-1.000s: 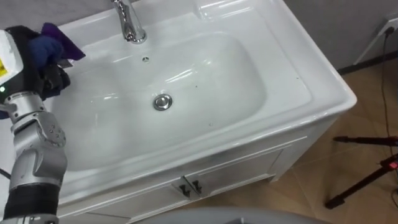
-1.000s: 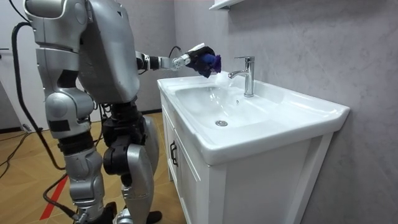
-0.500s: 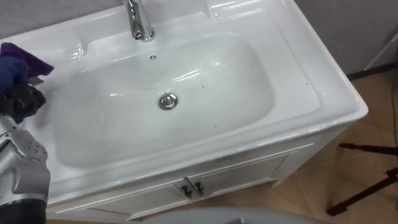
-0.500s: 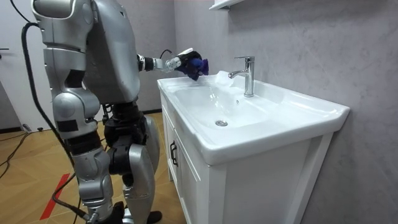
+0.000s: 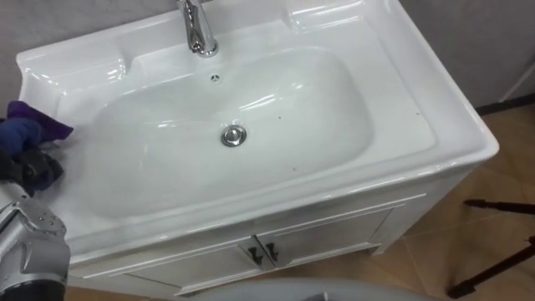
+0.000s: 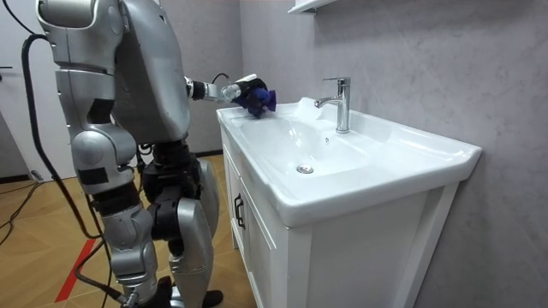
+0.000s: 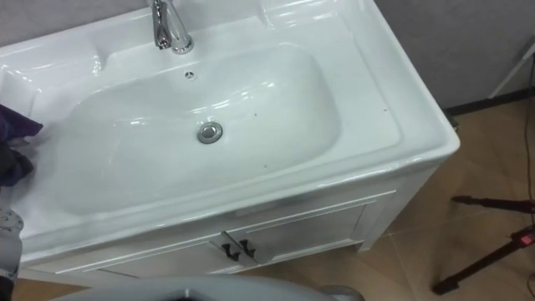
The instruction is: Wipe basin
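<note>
A: Position of the robot?

B: In the room view it stands upright on the wood floor [image 6: 34, 222] at the front of the white vanity cabinet [image 6: 342, 257], on the room view's left. Its left arm is stretched forward over the corner of the top.

A: Left hand [image 5: 29, 167]?

B: It comes in at the left edge of the eye views. Dark fingers [image 5: 42, 171] are curled tight round a blue-purple cloth [image 5: 33, 125], which bunches out of the fist on the side toward the wall.

A: Where is the cloth relative to the basin [image 5: 401, 109]?

B: At the left rim, toward the back corner, where the rim meets the slope of the bowl. I cannot tell whether it presses on the surface or sits just above it.

A: And the rest of the basin?

B: White and glossy. The chrome faucet [image 5: 198, 29] stands upright at the middle of the back edge, with the overflow hole [image 5: 216, 78] just in front of it. The drain [image 5: 234, 135] is in the bowl's centre, well apart from the cloth. A few dark specks [image 5: 281, 117] lie to the right of the drain.

A: Below?

B: Two cabinet doors with small dark handles [image 5: 261, 253] side by side. Black tripod legs [image 5: 501, 205] are on the floor to the right.
</note>
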Controlling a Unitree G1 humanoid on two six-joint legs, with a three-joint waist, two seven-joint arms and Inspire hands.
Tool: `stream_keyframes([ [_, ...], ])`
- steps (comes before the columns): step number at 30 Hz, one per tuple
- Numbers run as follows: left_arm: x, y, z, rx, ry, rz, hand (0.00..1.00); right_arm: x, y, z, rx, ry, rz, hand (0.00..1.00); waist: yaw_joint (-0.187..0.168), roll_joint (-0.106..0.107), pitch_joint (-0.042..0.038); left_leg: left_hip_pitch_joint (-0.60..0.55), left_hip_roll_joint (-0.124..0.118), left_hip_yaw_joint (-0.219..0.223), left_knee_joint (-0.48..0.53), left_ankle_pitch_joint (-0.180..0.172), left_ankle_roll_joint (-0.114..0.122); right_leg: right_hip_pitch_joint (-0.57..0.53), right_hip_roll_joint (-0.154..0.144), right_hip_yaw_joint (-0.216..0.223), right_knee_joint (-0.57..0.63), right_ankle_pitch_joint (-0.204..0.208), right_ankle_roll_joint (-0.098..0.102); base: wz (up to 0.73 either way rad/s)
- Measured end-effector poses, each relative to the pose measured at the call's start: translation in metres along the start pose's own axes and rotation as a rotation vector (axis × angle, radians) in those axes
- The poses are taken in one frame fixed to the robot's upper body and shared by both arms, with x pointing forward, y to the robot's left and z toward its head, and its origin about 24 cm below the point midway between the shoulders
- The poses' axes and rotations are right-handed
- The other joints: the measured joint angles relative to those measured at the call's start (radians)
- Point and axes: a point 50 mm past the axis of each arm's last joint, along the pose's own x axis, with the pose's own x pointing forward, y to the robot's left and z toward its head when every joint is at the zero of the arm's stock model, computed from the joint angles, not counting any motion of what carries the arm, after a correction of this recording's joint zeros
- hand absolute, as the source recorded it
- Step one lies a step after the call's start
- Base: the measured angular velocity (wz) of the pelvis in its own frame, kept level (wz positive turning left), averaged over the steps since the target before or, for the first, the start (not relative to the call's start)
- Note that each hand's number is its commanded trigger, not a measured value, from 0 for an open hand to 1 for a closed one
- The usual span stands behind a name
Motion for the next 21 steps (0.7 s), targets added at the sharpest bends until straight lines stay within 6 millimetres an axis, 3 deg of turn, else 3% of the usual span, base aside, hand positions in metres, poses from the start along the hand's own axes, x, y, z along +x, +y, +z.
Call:
stream_keyframes([
  [9, -0.001, -0.002, 0.000, -0.009, 0.005, -0.017, 1.00, 0.000, 0.000, 0.001, 0.000, -0.001, 0.009, 0.00, -0.014, -0.016, 0.0072, 0.000, -0.001, 0.000, 0.010, 0.000, 0.000, -0.002, -0.002, 0.000, -0.001, -0.002, 0.001, 0.00],
  [17, 0.000, -0.002, 0.001, -0.012, 0.003, -0.028, 1.00, 0.000, 0.002, -0.008, 0.012, 0.023, 0.015, 0.00, -0.014, -0.017, 0.0056, -0.003, 0.000, 0.001, 0.009, -0.001, 0.000, -0.013, 0.000, 0.005, 0.004, -0.004, 0.001, 0.00],
  [18, 0.000, -0.002, 0.001, -0.012, 0.003, -0.028, 0.65, 0.000, 0.002, -0.008, 0.017, 0.024, 0.016, 0.00, -0.015, -0.017, 0.0056, -0.004, 0.000, 0.002, 0.009, -0.001, 0.000, -0.013, 0.000, 0.006, 0.004, -0.004, 0.001, 0.00],
  [19, 0.000, -0.002, 0.001, -0.011, 0.003, -0.028, 0.41, 0.000, 0.002, -0.008, 0.029, 0.025, 0.019, 0.00, -0.014, -0.017, 0.0057, -0.004, -0.001, 0.002, 0.009, -0.001, 0.000, -0.013, 0.000, 0.009, 0.003, -0.004, 0.001, 0.00],
  [20, 0.000, -0.002, 0.001, -0.011, 0.003, -0.028, 0.00, 0.000, 0.002, -0.008, 0.032, 0.025, 0.019, 0.00, -0.014, -0.018, 0.0056, -0.004, -0.001, 0.002, 0.009, -0.001, 0.000, -0.012, 0.000, 0.010, 0.003, -0.004, 0.001, 0.00],
  [21, 0.000, -0.002, 0.001, -0.011, 0.003, -0.028, 0.00, 0.000, 0.002, -0.008, 0.035, 0.026, 0.020, 0.00, -0.014, -0.018, 0.0059, -0.004, -0.001, 0.002, 0.009, -0.001, 0.000, -0.012, 0.000, 0.011, 0.002, -0.004, 0.001, 0.00],
])
